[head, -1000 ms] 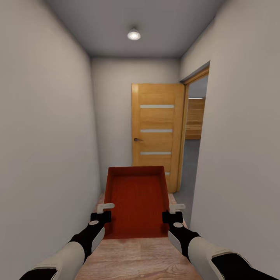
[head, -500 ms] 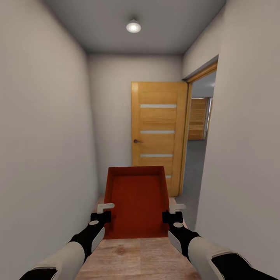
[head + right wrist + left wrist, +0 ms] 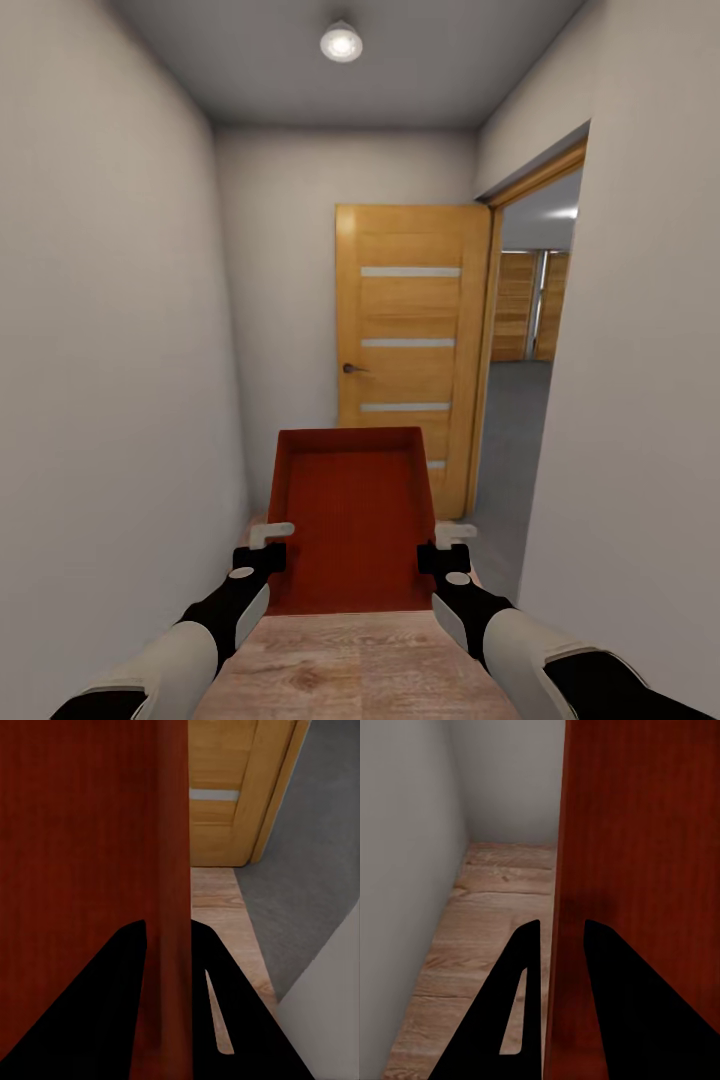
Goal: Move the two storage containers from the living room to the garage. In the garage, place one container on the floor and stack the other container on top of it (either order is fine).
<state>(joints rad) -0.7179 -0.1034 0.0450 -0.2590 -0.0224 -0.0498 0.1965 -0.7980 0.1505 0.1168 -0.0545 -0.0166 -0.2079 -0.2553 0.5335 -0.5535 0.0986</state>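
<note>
Low centre of the head frame: the storage container (image 3: 350, 520), held between my left tool (image 3: 268, 547) at its left wall and my right tool (image 3: 442, 547) at its right wall. Behind it, mid-frame, stands the door (image 3: 410, 350) (swung open); the doorway (image 3: 535, 380) lies right.

I rolled base forward along corridor (whole head view shifted, so camera moved, not things). Ceiling lamp (image 3: 341, 42) sits higher in view than second ago. Open door (image 3: 408, 355) looms larger. Doorway (image 3: 530, 350) on right widened toward edge of view; more grey floor (image 3: 520, 440) shows through it, plus more wooden panelling (image 3: 530, 305) in room beyond. Bin (image 3: 349, 515) kept same place between left gripper (image 3: 268, 548) and right gripper (image 3: 438, 548).
</note>
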